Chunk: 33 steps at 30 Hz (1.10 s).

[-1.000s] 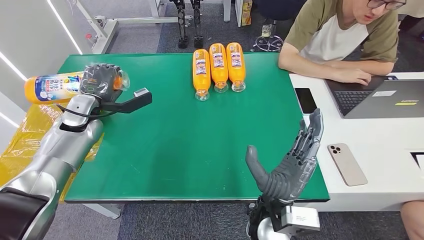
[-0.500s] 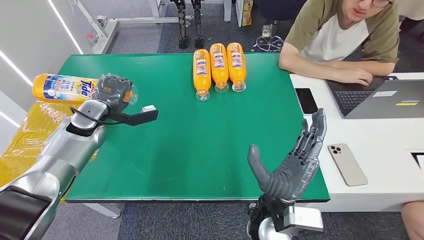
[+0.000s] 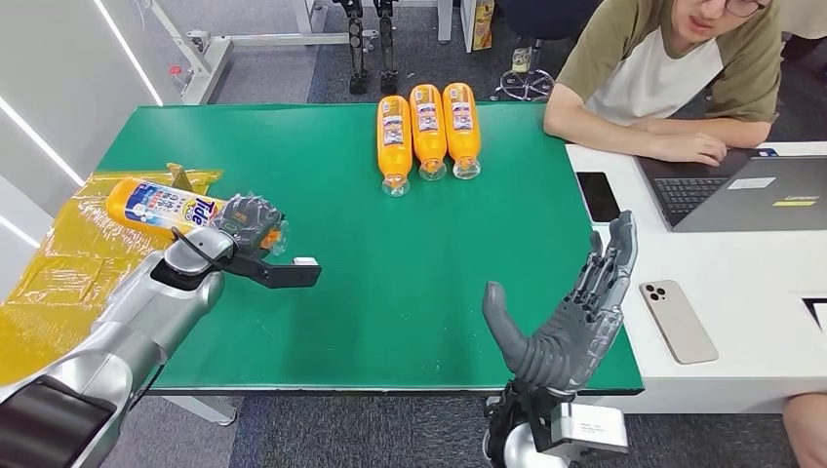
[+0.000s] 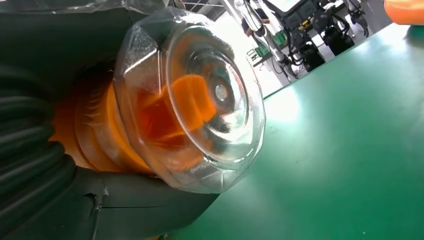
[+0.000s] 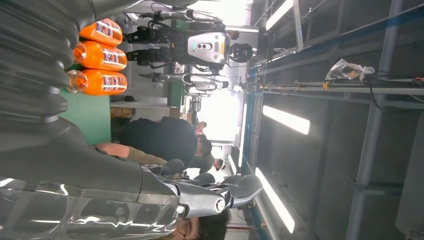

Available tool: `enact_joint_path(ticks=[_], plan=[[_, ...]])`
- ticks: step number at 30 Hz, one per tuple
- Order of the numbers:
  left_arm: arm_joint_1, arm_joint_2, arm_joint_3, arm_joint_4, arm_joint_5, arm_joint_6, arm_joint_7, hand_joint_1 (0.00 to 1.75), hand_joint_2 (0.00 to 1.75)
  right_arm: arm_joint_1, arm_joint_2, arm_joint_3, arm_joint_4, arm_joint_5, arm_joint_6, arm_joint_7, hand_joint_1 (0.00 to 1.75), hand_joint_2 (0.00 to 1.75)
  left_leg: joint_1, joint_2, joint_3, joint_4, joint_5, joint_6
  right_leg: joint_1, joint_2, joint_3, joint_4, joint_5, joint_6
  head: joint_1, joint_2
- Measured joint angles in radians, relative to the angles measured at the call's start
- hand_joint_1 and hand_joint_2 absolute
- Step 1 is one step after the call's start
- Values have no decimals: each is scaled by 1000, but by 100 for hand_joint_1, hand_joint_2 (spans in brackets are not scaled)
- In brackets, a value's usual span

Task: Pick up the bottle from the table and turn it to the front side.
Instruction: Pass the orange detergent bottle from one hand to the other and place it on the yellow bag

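Note:
An orange Tide bottle (image 3: pixel 168 207) with a white and blue label lies nearly level over the table's left edge, held at its cap end by my left hand (image 3: pixel 246 225). The left wrist view shows its clear cap (image 4: pixel 192 97) close up, with dark fingers (image 4: pixel 35 150) wrapped round the orange neck. Three more orange bottles (image 3: pixel 427 127) lie side by side at the far middle of the green table (image 3: pixel 410 263), caps toward me. My right hand (image 3: pixel 571 322) stands open, fingers up, over the table's near right corner, holding nothing.
A person sits at the white desk (image 3: pixel 741 302) on the right, arms by a laptop (image 3: pixel 751 190). Two phones (image 3: pixel 597 195) (image 3: pixel 676 319) lie on that desk. Yellow plastic sheeting (image 3: pixel 59 273) lies left of the table.
My left hand has carried the bottle down and toward me along the table's left edge, turning it so the Tide label shows. The right hand has stayed put.

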Motion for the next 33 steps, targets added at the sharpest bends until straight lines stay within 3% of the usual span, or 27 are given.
enact_joint_path(ticks=[4, 12, 23, 33], plan=[[1, 0, 0, 4, 7, -11, 2, 175, 175, 0, 0, 0, 0, -4, 0, 1, 0, 175, 0, 0, 0, 0, 0, 0, 0, 0, 0, 0, 0, 0, 0, 0], [25, 16, 0, 19, 58, -120, 50, 175, 175, -5, 1, 0, 9, -18, 0, 10, 0, 175, 0, 0, 0, 0, 0, 0, 0, -1, 0, 0, 0, 0, 0, 0], [47, 30, 10, 27, 72, -173, 111, 175, 175, -9, 2, 1, 26, -29, 0, 6, 0, 175, 0, -1, -1, 0, 0, 0, 0, -2, 0, 0, 0, 0, 0, 0], [47, 31, 56, 31, 86, -254, 218, 175, 175, -10, 2, 1, 31, -16, 0, 4, 0, 175, 0, -1, -1, 0, 0, 0, 0, -2, 0, 0, 0, 0, 0, 0]])
